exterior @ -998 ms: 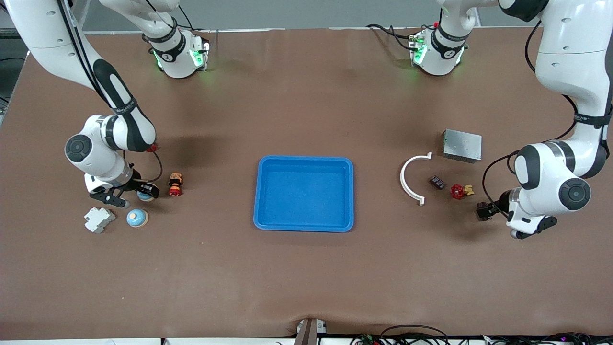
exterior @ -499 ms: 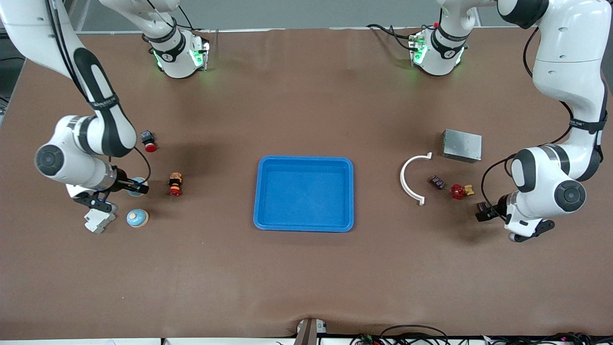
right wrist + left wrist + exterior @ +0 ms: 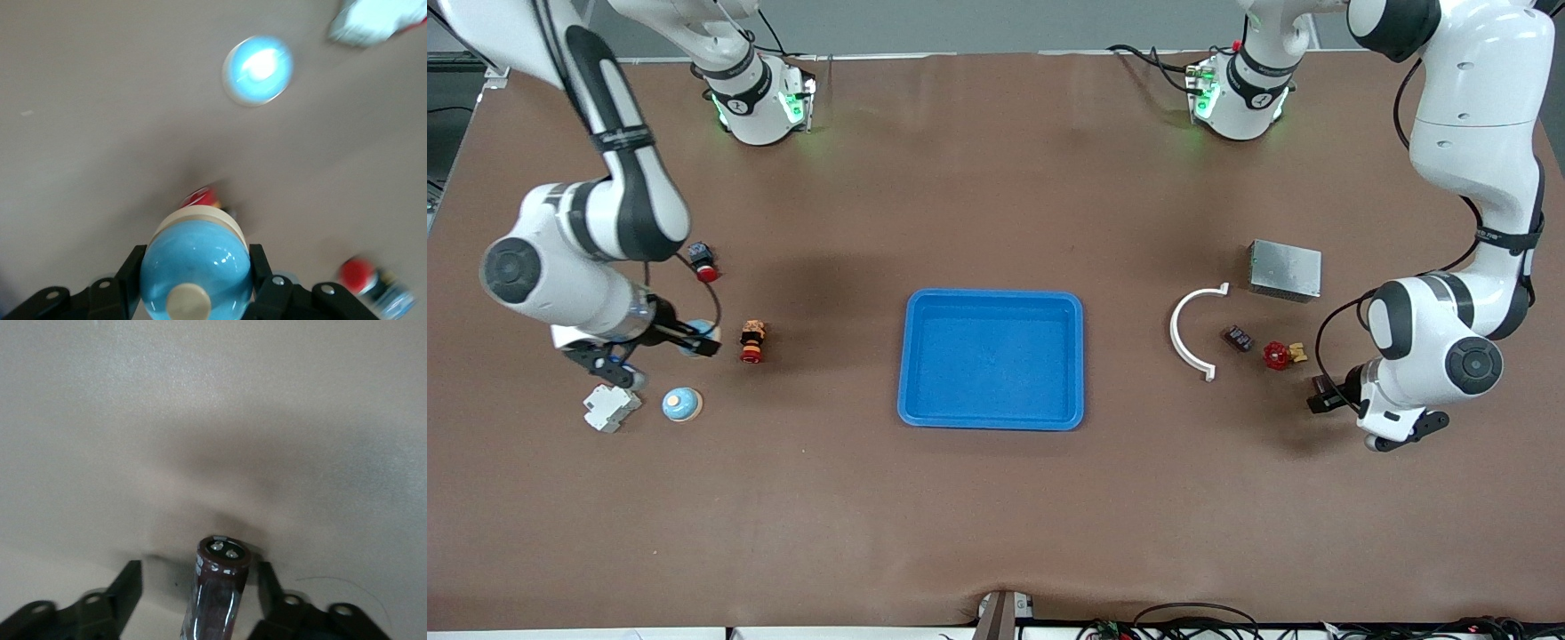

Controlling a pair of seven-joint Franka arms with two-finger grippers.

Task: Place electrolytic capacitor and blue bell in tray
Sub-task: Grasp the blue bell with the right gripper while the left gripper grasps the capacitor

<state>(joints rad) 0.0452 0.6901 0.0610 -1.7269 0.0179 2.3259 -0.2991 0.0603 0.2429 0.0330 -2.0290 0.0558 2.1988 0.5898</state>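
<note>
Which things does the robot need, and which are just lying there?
Needed: tray; blue bell in right gripper; electrolytic capacitor between left gripper's jaws.

Lying about: second blue bell, metal box, white curved piece, red valve, white breaker.

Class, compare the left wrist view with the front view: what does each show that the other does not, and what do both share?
Only the left wrist view: the capacitor's metal terminals, one finger standing apart from it.

Only the front view: the tray, the right gripper shut on a blue bell, a second bell.

Both: the left gripper and the brown table.
</note>
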